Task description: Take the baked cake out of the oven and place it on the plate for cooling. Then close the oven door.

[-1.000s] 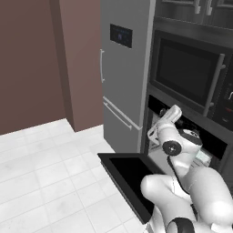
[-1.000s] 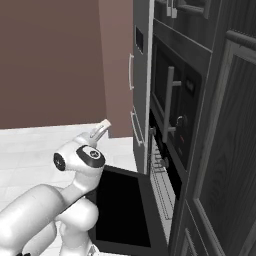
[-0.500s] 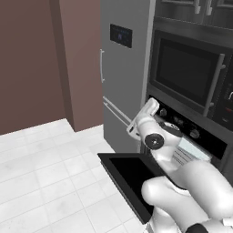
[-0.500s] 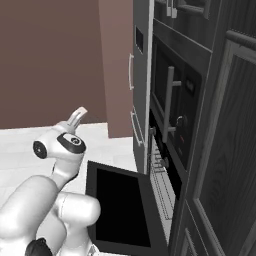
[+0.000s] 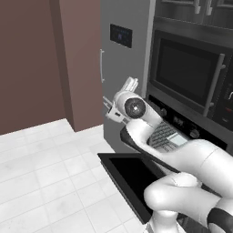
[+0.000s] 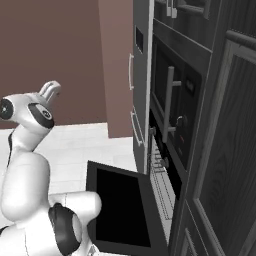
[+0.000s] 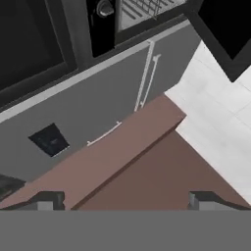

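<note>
Left base view gives me the oven (image 5: 175, 134) as my landmark: its oven door (image 5: 132, 179) hangs dropped open below the cavity, black glass facing up, and a wire rack (image 5: 164, 134) shows just inside the opening. I cannot make out the cake on that rack or anywhere near it, and I cannot pick out the plate either, so where each sits is not something I can state from here.

My claw (image 5: 129, 85) is up and well to the side of the oven, over toward the grey fridge (image 5: 123, 73) that stands next to it, and pointed away from the cavity. Its fingers are spread wide with nothing between them. From the hand view my two tips (image 7: 49, 200) frame a brown wall (image 7: 147, 166) and the fridge front, with the oven's knob (image 7: 104, 8) and rack at the middle of the top edge (so I am plainly not lined up on anything yet).

My reading is that the first step, fetching the cake, is not begun in earnest; the door is down, which helps. Next I need to swing my wrist back toward the oven opening, get the rack into the hand view, find the cake, and only then reach in low over the open door.
</note>
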You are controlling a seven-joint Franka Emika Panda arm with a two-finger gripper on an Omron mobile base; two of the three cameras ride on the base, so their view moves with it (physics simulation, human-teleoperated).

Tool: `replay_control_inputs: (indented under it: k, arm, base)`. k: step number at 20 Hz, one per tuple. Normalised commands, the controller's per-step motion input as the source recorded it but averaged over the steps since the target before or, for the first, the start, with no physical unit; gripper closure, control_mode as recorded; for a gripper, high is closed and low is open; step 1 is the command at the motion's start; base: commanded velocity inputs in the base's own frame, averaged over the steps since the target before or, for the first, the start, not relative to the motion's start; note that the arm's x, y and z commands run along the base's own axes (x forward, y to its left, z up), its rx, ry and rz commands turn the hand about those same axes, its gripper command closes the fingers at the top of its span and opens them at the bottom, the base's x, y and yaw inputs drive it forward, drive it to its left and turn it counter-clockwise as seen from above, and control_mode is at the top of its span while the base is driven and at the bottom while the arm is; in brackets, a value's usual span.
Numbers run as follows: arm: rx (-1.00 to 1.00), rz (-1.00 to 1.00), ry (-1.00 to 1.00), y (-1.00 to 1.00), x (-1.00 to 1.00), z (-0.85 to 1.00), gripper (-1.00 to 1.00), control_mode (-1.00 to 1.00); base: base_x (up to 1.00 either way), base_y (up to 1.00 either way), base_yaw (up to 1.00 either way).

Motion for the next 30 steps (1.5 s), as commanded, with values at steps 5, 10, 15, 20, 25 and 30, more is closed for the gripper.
replay_control_inputs:
  k: [5, 10, 15, 20, 25, 30]
  arm:
    - [0.0, -0.06, 0.3, 0.64, -0.28, 0.89, -1.0, -1.0]
    - [0.0, -0.13, 0.29, 0.51, -0.35, 0.36, -1.0, -1.0]
    - [-0.05, -0.11, 0.25, 0.22, -0.33, -0.16, -1.0, -1.0]
    - [-0.13, -0.17, 0.04, 0.24, -0.24, -0.73, -1.0, -1.0]
    - [-0.18, -0.17, -0.07, 0.25, -0.31, -1.0, -1.0, -1.0]
    - [-0.13, -0.18, -0.08, 0.12, -0.06, -0.95, -1.0, -1.0]
  base:
    - [0.0, 0.0, 0.0]
    - [0.0, 0.0, 0.0]
    - [0.0, 0.0, 0.0]
    - [0.0, 0.0, 0.0]
    - [0.0, 0.0, 0.0]
    - [0.0, 0.0, 0.0]
